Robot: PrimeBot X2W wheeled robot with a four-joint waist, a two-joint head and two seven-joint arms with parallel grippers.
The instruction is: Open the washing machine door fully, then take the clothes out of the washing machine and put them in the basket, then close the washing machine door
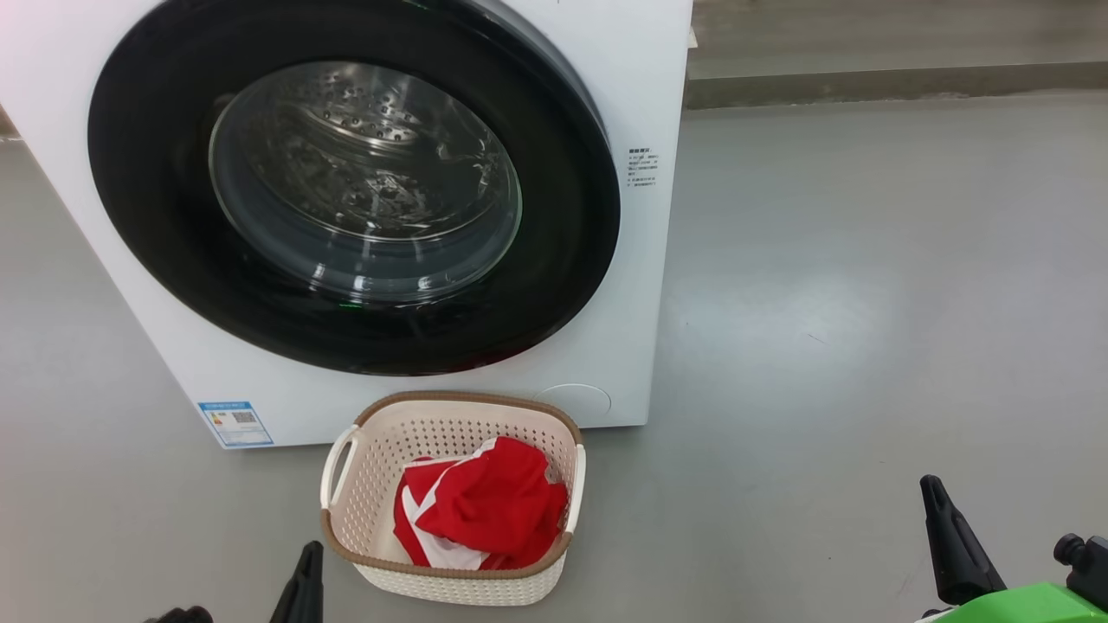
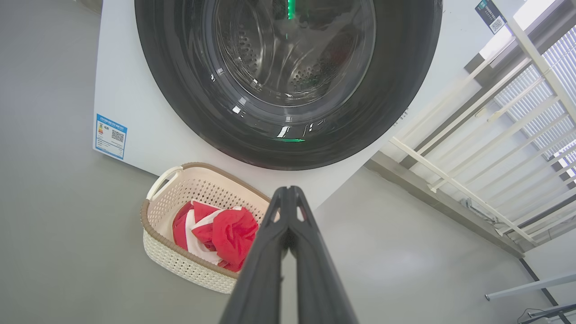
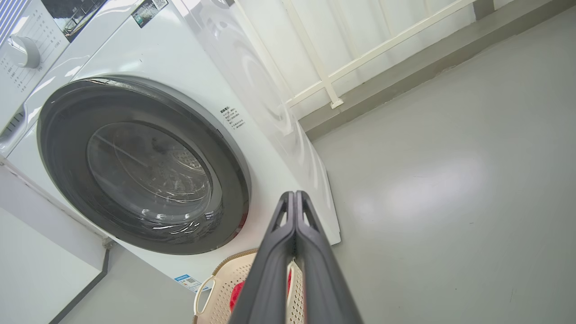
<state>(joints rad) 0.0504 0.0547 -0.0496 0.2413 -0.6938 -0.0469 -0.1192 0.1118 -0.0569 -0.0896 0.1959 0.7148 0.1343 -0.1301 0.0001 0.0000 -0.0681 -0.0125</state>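
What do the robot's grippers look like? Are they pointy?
Yes. The left gripper and right gripper each have two long dark grey fingers tapering to a point, with small triangular cut-outs near the tips. Beside the right one is a bright green cover and a black knob.

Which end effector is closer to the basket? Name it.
The left end effector: its shut dark fingers rise right beside the basket's near left corner, while the right end effector stands far off to the basket's right.

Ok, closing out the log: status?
Left end effector, right end effector shut, empty. Washing machine door closed. Clothes in basket. No obstruction seen.
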